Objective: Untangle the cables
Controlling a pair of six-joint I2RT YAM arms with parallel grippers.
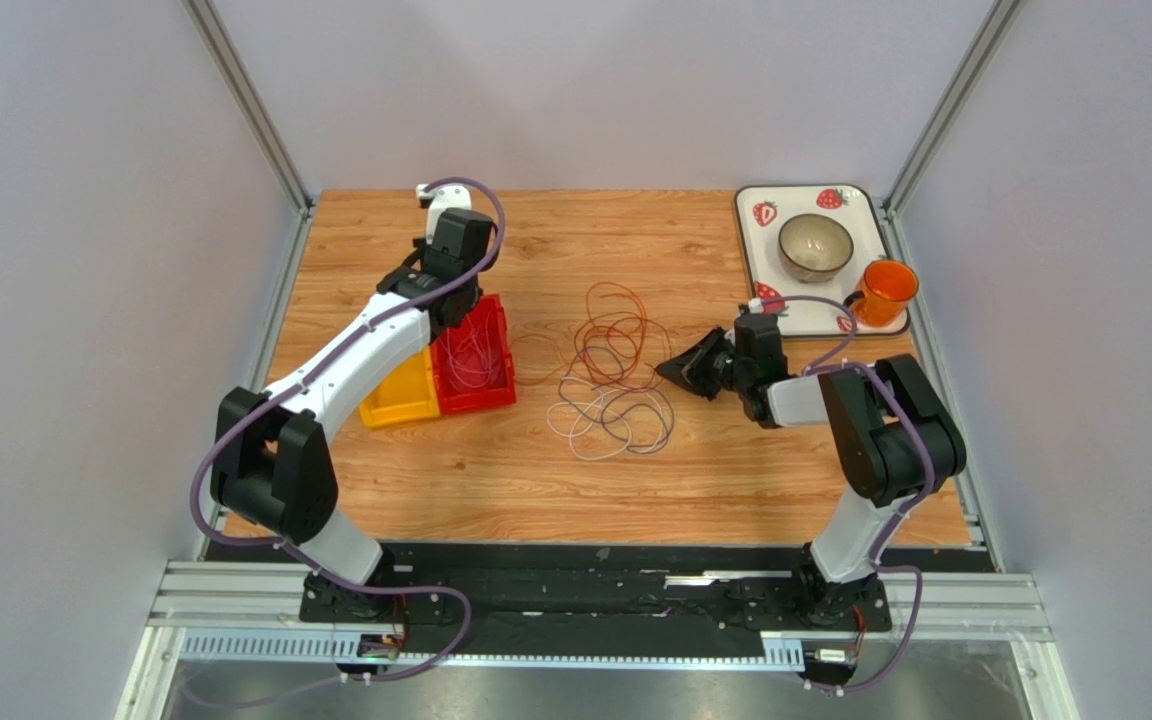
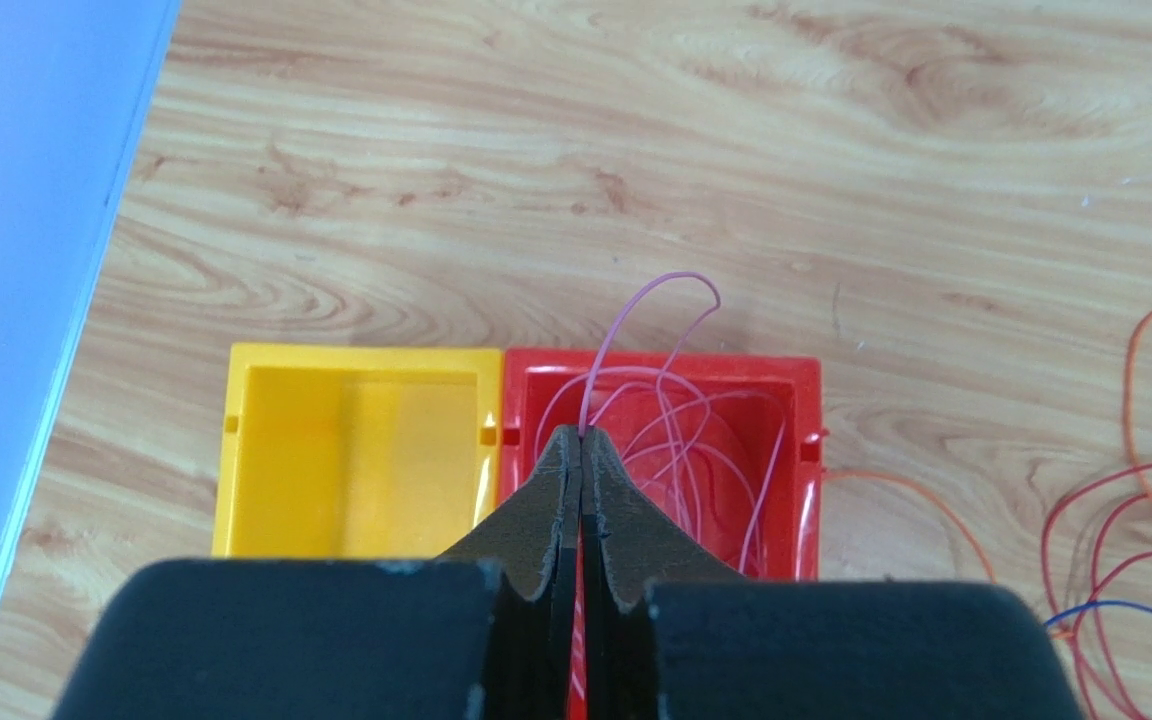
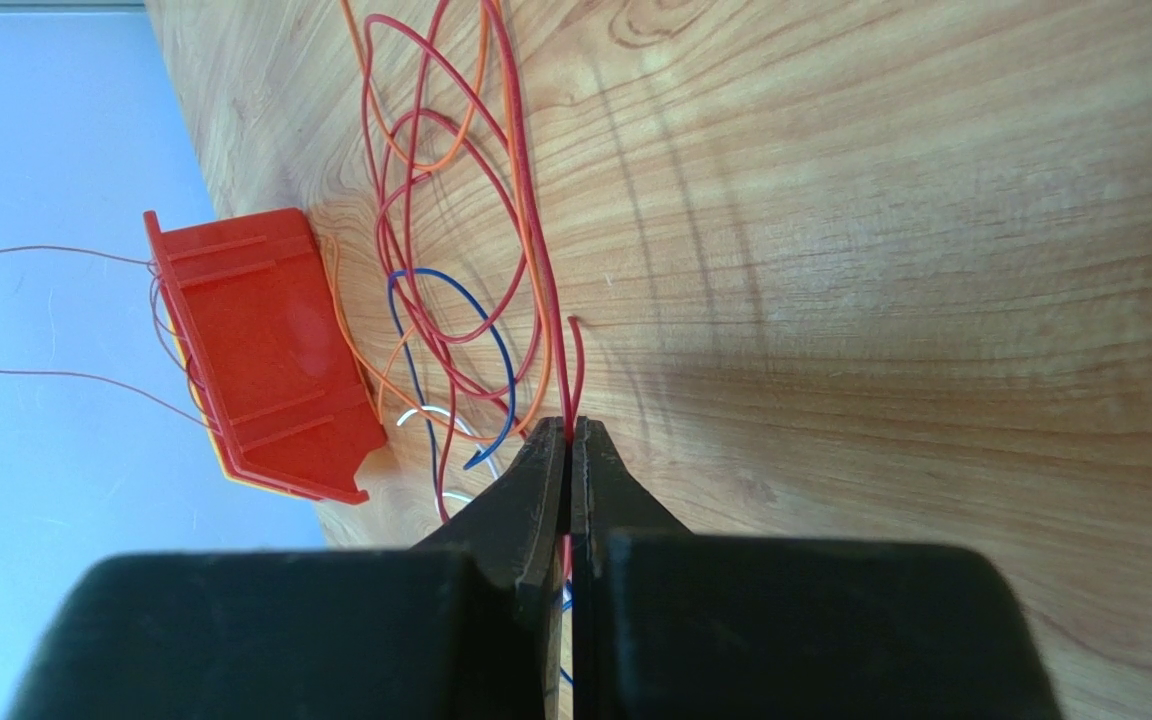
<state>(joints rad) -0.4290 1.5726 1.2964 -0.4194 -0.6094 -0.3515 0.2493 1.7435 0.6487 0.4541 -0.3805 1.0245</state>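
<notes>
Your right gripper (image 3: 569,438), clenched on a red strand (image 3: 573,360), sits nearer: overhead, the cables (image 1: 612,368) sprawl leftward from it. Your left gripper (image 2: 582,450) pinches a pink strand (image 2: 672,276) above the red bin (image 2: 787,393).

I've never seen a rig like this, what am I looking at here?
Two robot arms are bolted to a table. The wide picture looks down from above; the other two come from cameras on each wrist. Between the arms lies a tangle of thin cables. Left are a yellow bin and a red bin; far right, a tray, bowl and orange cup. The left gripper pinches a pink cable over the red bin; the right gripper pinches a red cable.
</notes>
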